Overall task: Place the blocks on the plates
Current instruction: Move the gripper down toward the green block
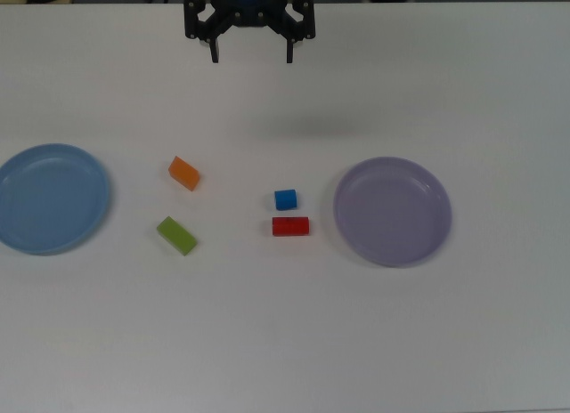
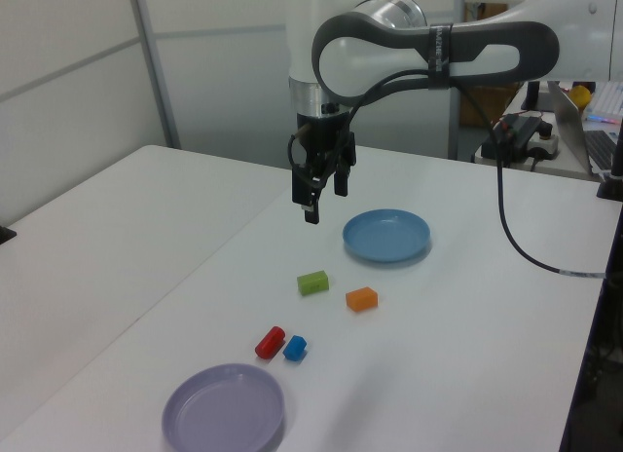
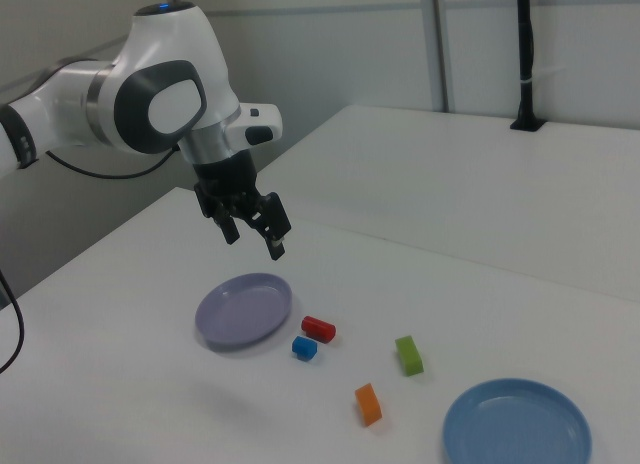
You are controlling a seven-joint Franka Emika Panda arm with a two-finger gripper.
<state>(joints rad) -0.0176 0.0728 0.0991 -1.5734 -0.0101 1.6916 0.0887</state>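
White table [image 1: 285,342] bears blocks [image 1: 290,225], plates [image 1: 392,248].

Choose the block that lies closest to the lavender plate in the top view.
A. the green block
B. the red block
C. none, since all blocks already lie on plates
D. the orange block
B: the red block lies on the table nearest the lavender plate, just below the blue cube.

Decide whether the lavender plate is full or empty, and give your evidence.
Empty. The lavender plate shows only its bare inside in all three views; the red block and blue cube lie on the table beside it, apart from its rim.
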